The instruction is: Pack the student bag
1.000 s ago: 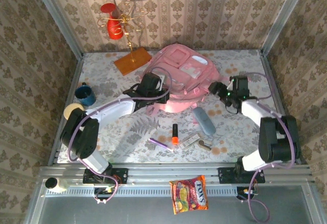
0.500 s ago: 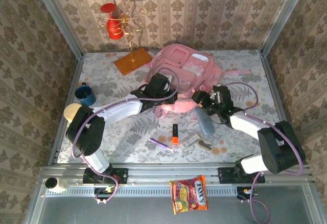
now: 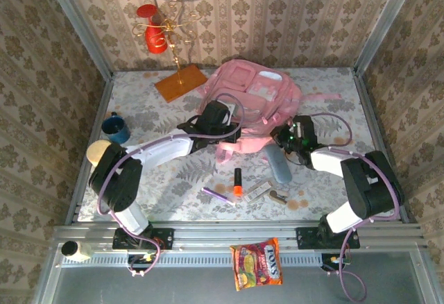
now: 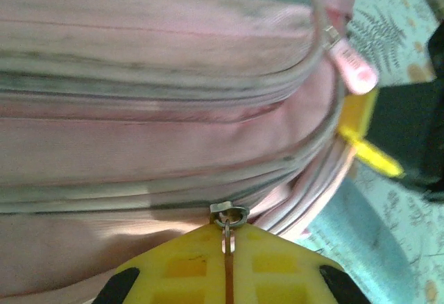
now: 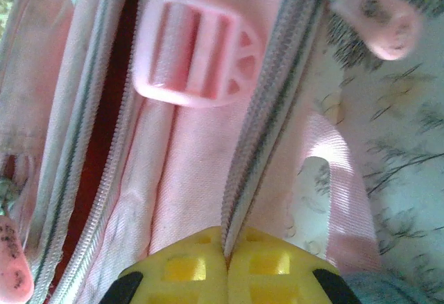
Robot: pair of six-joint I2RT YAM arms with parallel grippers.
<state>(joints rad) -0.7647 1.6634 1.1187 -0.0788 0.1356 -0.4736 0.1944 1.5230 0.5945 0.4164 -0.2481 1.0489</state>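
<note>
Student bag [image 3: 253, 96], pink, lies at the far middle of the floral table [image 3: 159, 172], front pockets facing up. Left gripper [image 4: 227, 252] is at the bag's near edge, its yellow fingers pressed together and clamped on a metal zip pull [image 4: 229, 215]. Right gripper [image 5: 225, 248] is at the near right corner, fingers together, pinching a zipper edge [image 5: 263, 123] that runs into the seam between them. A pink strap buckle [image 5: 194, 51] lies just beside that zipper. A grey-blue pencil pouch [image 3: 279, 165] lies just beside the bag's near edge. A small orange bottle [image 3: 237, 181] and a purple pen [image 3: 217, 194] lie nearer the arm bases, apart from the bag.
</note>
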